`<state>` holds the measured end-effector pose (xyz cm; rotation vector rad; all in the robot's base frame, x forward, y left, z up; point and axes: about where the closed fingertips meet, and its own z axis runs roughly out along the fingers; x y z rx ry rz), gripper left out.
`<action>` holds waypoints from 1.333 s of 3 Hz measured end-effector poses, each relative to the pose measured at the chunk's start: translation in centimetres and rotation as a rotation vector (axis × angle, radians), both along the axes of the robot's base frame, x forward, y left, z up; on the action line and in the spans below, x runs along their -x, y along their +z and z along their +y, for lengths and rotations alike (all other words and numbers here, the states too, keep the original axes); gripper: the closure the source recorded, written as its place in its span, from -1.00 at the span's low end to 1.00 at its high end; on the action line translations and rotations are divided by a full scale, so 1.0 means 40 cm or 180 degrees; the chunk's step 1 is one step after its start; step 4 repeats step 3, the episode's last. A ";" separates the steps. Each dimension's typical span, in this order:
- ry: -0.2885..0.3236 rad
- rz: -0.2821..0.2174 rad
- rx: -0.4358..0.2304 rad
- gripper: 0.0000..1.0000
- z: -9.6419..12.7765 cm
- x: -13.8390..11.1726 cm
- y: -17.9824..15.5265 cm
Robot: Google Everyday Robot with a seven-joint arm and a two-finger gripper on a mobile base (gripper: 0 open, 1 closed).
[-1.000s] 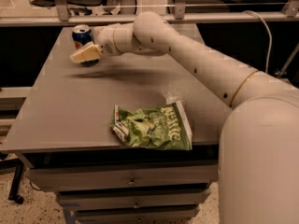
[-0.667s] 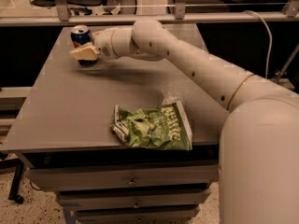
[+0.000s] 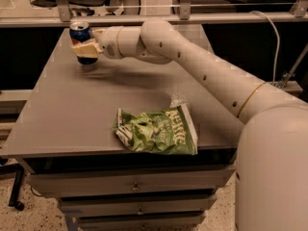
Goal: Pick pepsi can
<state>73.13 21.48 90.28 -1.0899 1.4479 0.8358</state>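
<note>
The pepsi can [image 3: 81, 34], blue with a silver top, is at the far left corner of the grey table [image 3: 62, 109]. My gripper [image 3: 85, 48] is shut around the can's middle, with one pale finger [image 3: 84, 49] across its front. The can's bottom sits a little above the table surface. My white arm [image 3: 192, 66] reaches in from the right across the table's back.
A green and white chip bag [image 3: 156, 131] lies crumpled near the table's front edge, right of centre. Drawers [image 3: 134, 186] sit under the tabletop. A metal rail and glass partition [image 3: 144, 11] run behind the table.
The gripper has risen slightly with the can in it, lifting the can off the table. The chip bag has not moved.
</note>
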 end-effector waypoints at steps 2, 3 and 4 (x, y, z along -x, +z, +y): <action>0.0169 -0.0059 -0.0409 1.00 -0.133 0.085 0.154; 0.0177 -0.0050 -0.0415 1.00 -0.143 0.089 0.156; 0.0177 -0.0050 -0.0415 1.00 -0.143 0.089 0.156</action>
